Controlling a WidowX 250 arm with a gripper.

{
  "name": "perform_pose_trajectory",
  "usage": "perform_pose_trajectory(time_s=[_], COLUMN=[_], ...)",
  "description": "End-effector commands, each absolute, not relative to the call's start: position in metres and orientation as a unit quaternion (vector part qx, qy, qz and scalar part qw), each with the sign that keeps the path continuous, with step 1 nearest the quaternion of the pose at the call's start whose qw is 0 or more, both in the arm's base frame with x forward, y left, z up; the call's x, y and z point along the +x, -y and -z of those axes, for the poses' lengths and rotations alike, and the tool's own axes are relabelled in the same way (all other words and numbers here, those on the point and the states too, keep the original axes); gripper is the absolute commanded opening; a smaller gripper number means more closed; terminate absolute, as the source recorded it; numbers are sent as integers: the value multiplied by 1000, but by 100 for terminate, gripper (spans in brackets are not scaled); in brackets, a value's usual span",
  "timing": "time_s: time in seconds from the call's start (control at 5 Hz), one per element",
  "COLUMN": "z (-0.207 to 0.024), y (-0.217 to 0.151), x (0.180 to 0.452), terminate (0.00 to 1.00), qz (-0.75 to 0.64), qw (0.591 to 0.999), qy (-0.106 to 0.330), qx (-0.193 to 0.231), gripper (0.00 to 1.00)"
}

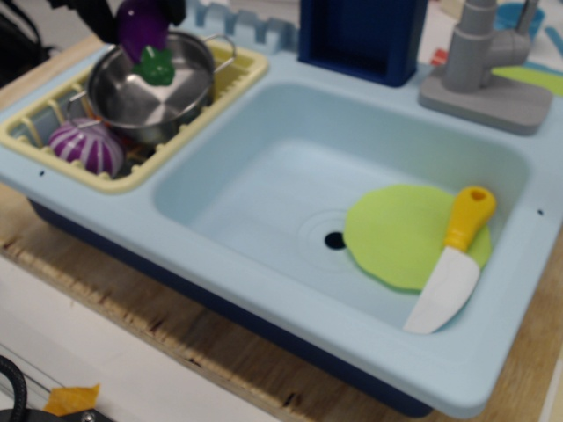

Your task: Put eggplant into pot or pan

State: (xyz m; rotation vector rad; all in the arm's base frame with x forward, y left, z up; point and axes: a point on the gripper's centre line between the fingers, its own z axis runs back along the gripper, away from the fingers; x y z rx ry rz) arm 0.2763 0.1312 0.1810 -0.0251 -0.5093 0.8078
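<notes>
The dark-purple eggplant (143, 29) with its green cap (155, 65) pointing down hangs over the far left part of the shiny steel pot (180, 95), the cap at about rim height. My gripper (141, 19) is at the top left edge of the view, shut on the eggplant's upper body, its black fingers on either side; most of it is cut off by the frame. The pot sits in the yellow dish rack (230, 77) to the left of the sink.
A purple-and-white striped round toy (86, 148) lies in the rack in front of the pot. The light-blue sink basin (255, 185) holds a lime-green plate (391, 233) and a yellow-handled toy knife (453, 259). A grey faucet (484, 57) and a dark-blue box (361, 35) stand behind.
</notes>
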Motion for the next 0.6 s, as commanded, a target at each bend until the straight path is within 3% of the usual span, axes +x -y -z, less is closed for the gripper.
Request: perform_pose_trajectory(time_s=[0.0,0.2,0.4], z=[-185,-185,-185], y=[-142,-142,-142], x=[276,276,276], terminate=[0,0,100], qz=[-384,-384,-384], qw=[884,884,884], qy=[265,265,265], qx=[-18,-18,-18], gripper=[100,100,100])
